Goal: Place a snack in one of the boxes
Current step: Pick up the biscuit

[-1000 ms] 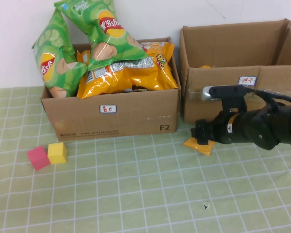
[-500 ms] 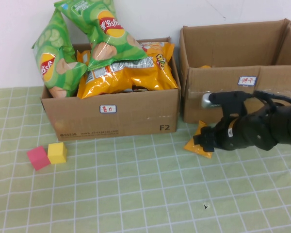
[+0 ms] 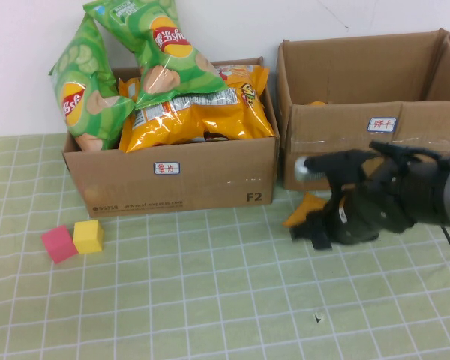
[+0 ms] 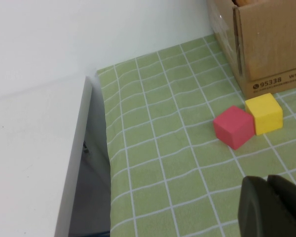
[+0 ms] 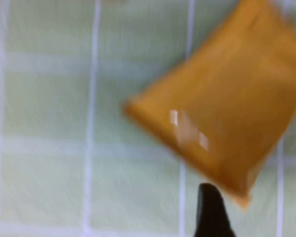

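Counter (image 3: 210,300), covered in a green checked cloth, listed from the robot's left to its right. Left gripper (image 4: 274,205): seen only in its own wrist view, held well above the cloth near the counter's left edge, fingers pressed together, nothing between them; a red cube (image 3: 58,244) and a yellow cube (image 3: 88,235) are set touching each other just beyond it. Left box (image 3: 172,176): filled above its rim with green and orange chip bags (image 3: 195,112). Small orange snack packet (image 3: 306,209): laid on the cloth at the foot of the right box (image 3: 360,142), just in front of its front wall, partly hidden under the right arm. Right gripper (image 3: 319,232): lowered directly onto the packet; its fingers are partly spread, not pinching. In the right wrist view the packet (image 5: 227,108) is shown lying diagonally, one finger tip (image 5: 211,210) placed at its lower corner. The right arm is judged far the nearer; the right box stands just behind the packet.
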`<control>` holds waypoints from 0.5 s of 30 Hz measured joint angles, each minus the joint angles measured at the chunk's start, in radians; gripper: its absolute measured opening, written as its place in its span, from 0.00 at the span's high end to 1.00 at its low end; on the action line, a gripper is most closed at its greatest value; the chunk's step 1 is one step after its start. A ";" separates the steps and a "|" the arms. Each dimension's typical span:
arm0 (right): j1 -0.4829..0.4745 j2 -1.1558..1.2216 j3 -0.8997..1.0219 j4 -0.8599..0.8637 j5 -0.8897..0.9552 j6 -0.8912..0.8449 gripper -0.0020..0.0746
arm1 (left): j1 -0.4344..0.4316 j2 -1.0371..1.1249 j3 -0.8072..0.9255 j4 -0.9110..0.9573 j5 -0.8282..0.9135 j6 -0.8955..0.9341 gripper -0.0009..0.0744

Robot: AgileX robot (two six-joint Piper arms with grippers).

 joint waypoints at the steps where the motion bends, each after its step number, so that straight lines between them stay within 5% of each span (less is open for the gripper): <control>1: 0.000 -0.003 -0.010 -0.005 0.002 0.035 0.46 | 0.000 0.000 0.000 0.000 0.000 0.000 0.99; 7: 0.000 -0.010 -0.092 -0.143 -0.002 0.307 0.44 | 0.000 0.000 0.000 0.000 0.000 0.000 0.99; 15: 0.000 0.072 -0.176 -0.402 0.106 0.633 0.21 | 0.000 0.000 0.000 0.000 0.000 0.000 0.99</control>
